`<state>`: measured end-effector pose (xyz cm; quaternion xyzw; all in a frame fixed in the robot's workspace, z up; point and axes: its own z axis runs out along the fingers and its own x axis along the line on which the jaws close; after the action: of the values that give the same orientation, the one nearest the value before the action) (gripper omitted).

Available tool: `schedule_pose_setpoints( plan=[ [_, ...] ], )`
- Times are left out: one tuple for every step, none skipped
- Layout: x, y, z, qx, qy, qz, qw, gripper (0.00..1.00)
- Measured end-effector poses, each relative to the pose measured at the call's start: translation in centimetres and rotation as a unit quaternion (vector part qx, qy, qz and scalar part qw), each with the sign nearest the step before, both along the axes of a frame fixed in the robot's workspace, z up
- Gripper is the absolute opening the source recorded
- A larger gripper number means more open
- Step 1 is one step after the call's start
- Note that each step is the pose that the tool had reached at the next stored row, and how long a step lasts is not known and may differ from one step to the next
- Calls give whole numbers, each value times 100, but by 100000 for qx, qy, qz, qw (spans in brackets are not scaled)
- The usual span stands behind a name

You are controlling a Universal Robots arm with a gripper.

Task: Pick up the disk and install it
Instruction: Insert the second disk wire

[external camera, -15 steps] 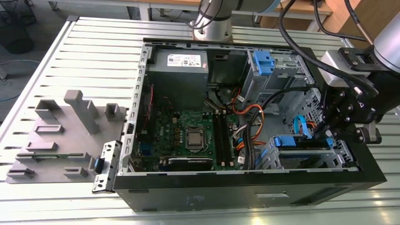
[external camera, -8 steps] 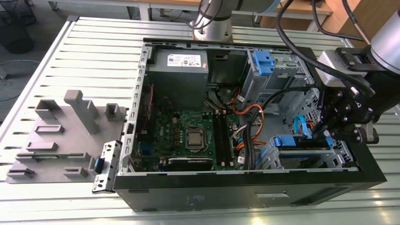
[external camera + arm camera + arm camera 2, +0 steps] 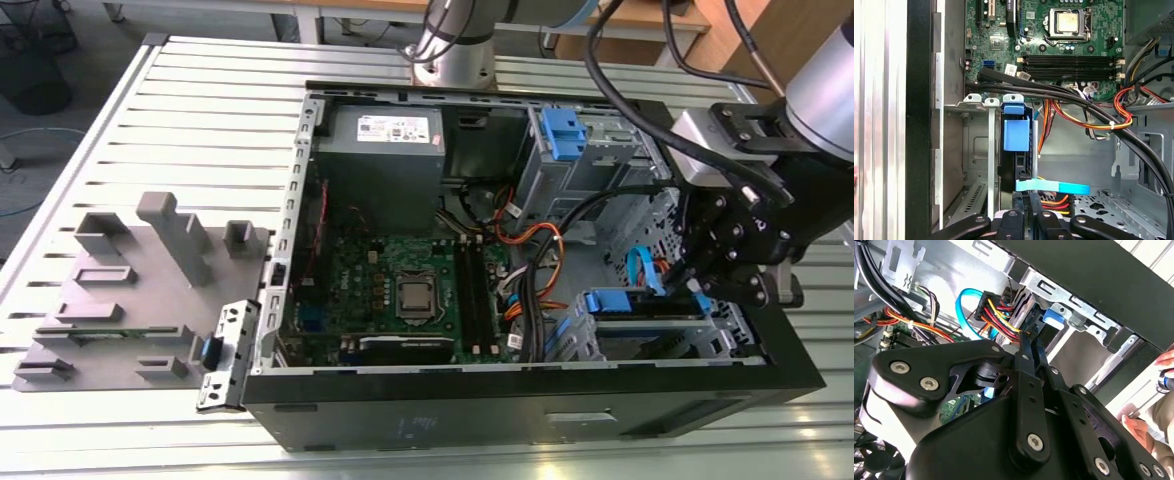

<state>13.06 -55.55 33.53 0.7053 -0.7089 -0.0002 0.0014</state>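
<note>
The gripper is a black linkage whose two thin fingers are pressed together, side by side, with nothing seen between them. Their tips sit at the near end of the disk, close enough that contact cannot be told apart from a hair of gap. A flat blue data cable crosses right over the fingertips, and a bundle of red, yellow and black wires plugs in just beside them.

The disk stands on edge in the drive cage, straight ahead of the fingers. From the gripper it shows as a narrow dark edge framed by its blue plastic carrier, with a square blue tab at the end farthest from the tool. Its labelled silver face is turned out of sight. In the exterior view the gripper reaches down into the cage, and the carrier's blue edge lies just beside the fingers.

Beyond the tab, thick black cables and an orange and red loom cross the opening. Farther on lies the green motherboard, with its memory slots and the square silver processor.

Off to the side of the gripper, outside the black case wall, a person's hand is partly in view.

Farthest from the tool in the exterior view are a blue bracket in the upper bay, the grey power-supply box, and a grey moulded fixture on the slatted table
</note>
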Motion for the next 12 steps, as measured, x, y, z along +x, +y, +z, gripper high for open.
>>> schedule_pose_setpoints(
  plan=[
    [-1, 0, -1, -6, 2, 3, 100000, 16],
    [-1, 0, -4, 5, 3, 6, 100000, 16],
    [-1, -1, -5, 10, 2, 0, 100000, 16],
    [-2, -1, -6, 10, 4, -3, 100000, 16],
    [-2, -1, -6, 14, 3, -2, 100000, 16],
    [-1, 0, -6, 15, 5, -6, 100000, 16],
    [3, -1, -7, 22, 7, -6, 100000, 16],
    [9, -1, -8, 29, 5, -3, 100000, 16],
    [13, -1, -7, 25, 7, -2, 100000, 16],
    [15, -1, -7, 21, 4, -5, 100000, 16],
    [15, -1, -7, 21, 5, -7, 100000, 16],
    [15, -1, -6, 14, 5, -9, 100000, 16]
  ],
)
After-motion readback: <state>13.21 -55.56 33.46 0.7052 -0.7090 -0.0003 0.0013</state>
